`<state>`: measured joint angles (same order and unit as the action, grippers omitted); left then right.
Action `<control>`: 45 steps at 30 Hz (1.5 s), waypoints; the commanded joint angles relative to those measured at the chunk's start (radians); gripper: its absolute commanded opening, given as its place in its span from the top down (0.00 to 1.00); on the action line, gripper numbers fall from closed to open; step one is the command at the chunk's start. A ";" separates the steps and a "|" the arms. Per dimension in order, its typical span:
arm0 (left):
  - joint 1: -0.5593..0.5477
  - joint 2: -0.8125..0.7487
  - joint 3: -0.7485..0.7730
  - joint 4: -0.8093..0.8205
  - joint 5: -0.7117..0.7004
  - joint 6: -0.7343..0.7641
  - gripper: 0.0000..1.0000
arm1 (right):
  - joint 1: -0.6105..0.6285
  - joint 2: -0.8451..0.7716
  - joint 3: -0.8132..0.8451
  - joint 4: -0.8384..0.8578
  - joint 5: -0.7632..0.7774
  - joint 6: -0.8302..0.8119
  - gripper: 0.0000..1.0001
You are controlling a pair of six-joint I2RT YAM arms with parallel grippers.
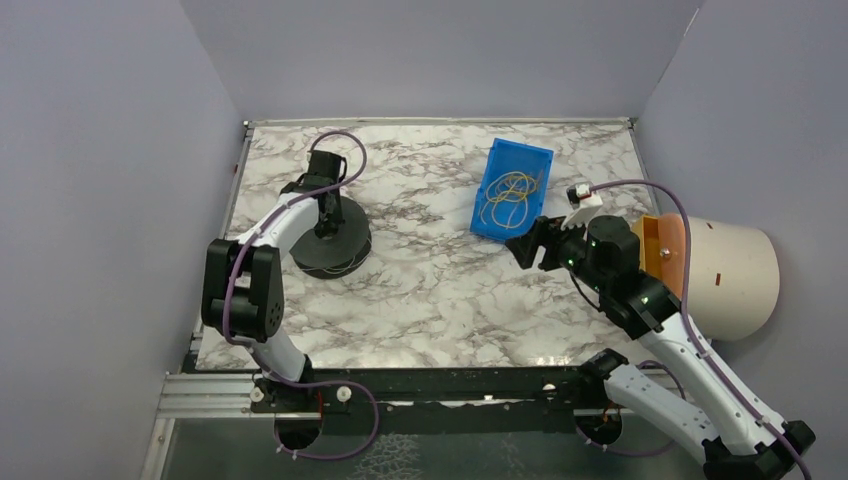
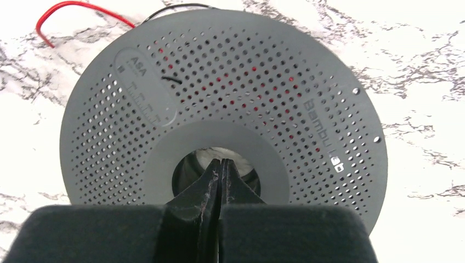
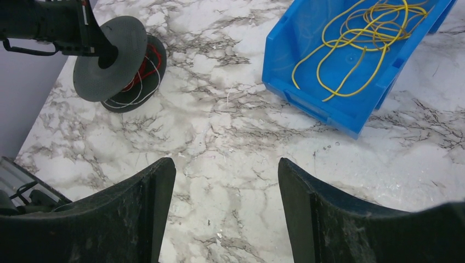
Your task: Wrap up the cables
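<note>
**While your left gripper (image 2: pixel 219 164) sits pinched shut in the hub of the black perforated plastic spool (image 2: pixel 247 82), your right gripper (image 3: pixel 226 164) gapes**

Your left fingers meet with no gap, their tips inside the spool's centre hole. Whether they press its wall is too dark to tell. Your right jaws stand well apart above the white marble tabletop (image 3: pixel 230 126), holding nothing. Thin yellow cables (image 3: pixel 356 33) lie looped in the blue plastic bin (image 3: pixel 307 93), whose far end is cut off. Red strands (image 3: pixel 143 68) sit wound on the spool.

White marble table (image 1: pixel 430 290) veined in grey. A bright blue bin (image 1: pixel 530 152) holds yellow cables (image 1: pixel 512 190). The dark grey spool (image 2: pixel 247 82) is dotted with rows of small holes, red glinting through some; a red strand (image 2: pixel 38 23) curls beside it.
</note>
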<state>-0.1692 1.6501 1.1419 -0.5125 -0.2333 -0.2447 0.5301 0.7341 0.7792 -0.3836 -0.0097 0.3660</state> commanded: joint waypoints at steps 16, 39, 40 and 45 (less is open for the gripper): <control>-0.032 0.121 0.096 0.003 0.294 0.036 1.00 | 0.005 -0.022 -0.012 0.024 -0.004 0.016 0.26; -0.362 0.251 0.266 0.021 0.248 0.039 1.00 | 0.004 -0.048 -0.006 0.000 0.022 0.026 0.26; -0.368 0.251 0.266 0.021 0.246 0.038 1.00 | 0.005 -0.047 -0.004 -0.002 0.021 0.024 0.26; -0.383 0.240 0.254 0.021 0.233 0.029 1.00 | 0.004 -0.043 -0.001 -0.001 0.023 0.024 0.26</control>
<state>-0.5449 1.8984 1.3804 -0.5030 0.0097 -0.2008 0.5301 0.6975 0.7765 -0.3885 -0.0090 0.3851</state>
